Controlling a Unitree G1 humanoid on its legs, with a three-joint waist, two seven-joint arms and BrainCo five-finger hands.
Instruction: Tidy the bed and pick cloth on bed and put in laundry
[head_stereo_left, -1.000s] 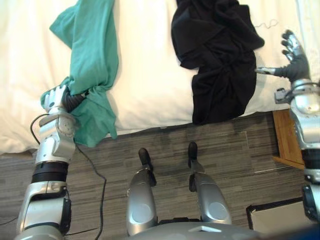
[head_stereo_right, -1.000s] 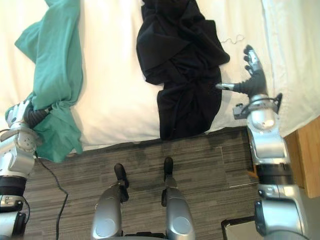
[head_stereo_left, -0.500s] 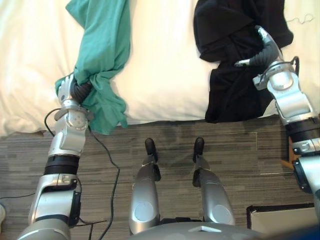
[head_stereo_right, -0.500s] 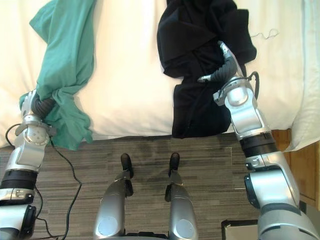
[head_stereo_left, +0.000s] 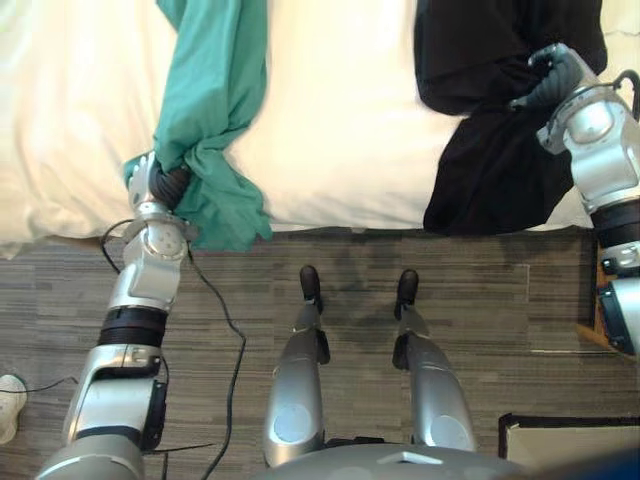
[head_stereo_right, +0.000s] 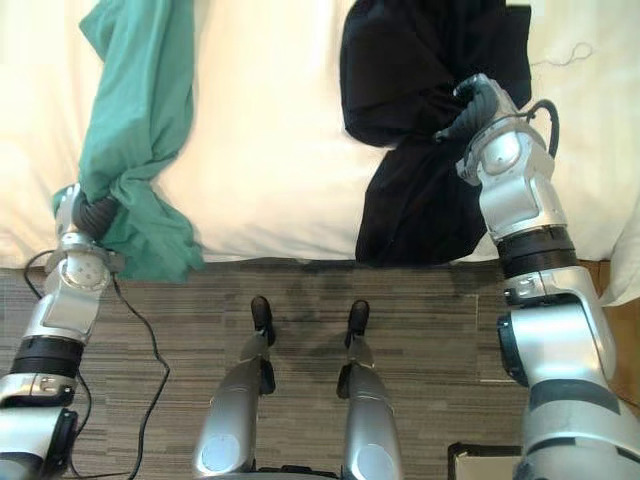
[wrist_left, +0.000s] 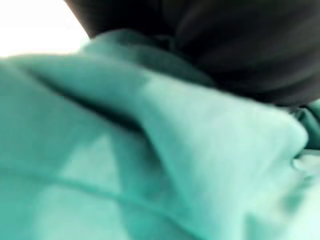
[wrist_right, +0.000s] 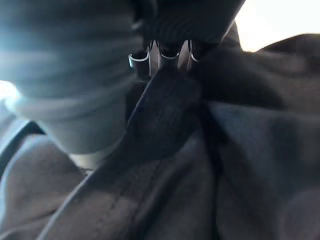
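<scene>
Fingers (wrist_right: 169, 50) of right hand (head_stereo_right: 478, 100) closing on black cloth (head_stereo_right: 400, 60).

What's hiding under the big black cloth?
The crumpled black cloth lies on the white bed sheet, its end hanging over the edge. The right hand is closing around its folds; anything underneath is covered.

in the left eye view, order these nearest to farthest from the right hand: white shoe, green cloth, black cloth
1. black cloth, under the right hand, on the bed, right side.
2. green cloth, across the bed, left side.
3. white shoe, on the floor, far left edge.
</scene>
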